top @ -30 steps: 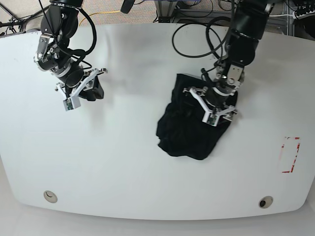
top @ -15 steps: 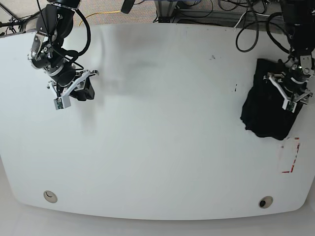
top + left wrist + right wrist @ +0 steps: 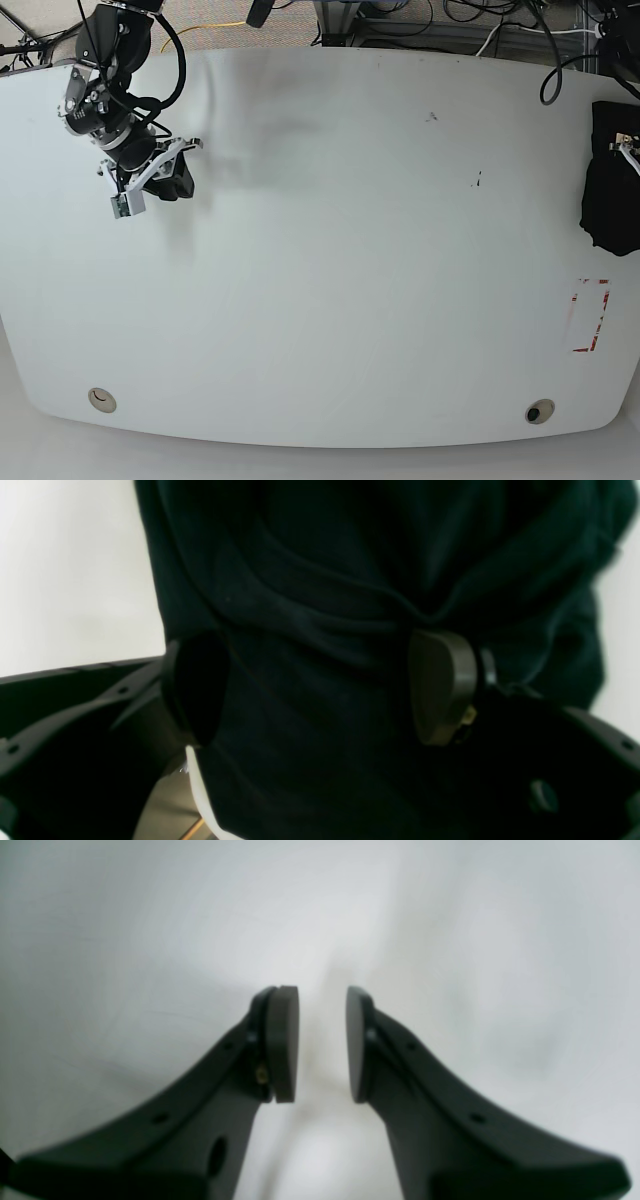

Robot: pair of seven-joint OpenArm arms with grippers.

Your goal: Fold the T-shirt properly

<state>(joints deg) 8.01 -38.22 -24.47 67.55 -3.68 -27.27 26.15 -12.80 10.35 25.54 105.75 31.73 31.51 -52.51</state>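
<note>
The black T-shirt [image 3: 606, 185] lies bunched at the far right edge of the white table [image 3: 330, 300], partly cut off by the frame. In the left wrist view the T-shirt [image 3: 350, 555] fills the picture, a thick wrinkled bundle between the two pads. My left gripper [image 3: 317, 687] is open wide around this bundle; in the base view only a white bit of it shows at the right edge. My right gripper [image 3: 170, 182] hangs over bare table at the upper left. Its pads [image 3: 282, 1045] stand a narrow gap apart around nothing, so the right gripper [image 3: 322, 1045] is part shut.
A red-outlined marking [image 3: 590, 315] sits near the right edge below the T-shirt. Two round holes [image 3: 100, 400] [image 3: 540, 411] lie along the front edge. Cables and stands [image 3: 400, 20] run behind the table's far edge.
The left arm swept from the table's middle to the far right edge, taking the bunched T-shirt with it. The right gripper shifted slightly up and left.
</note>
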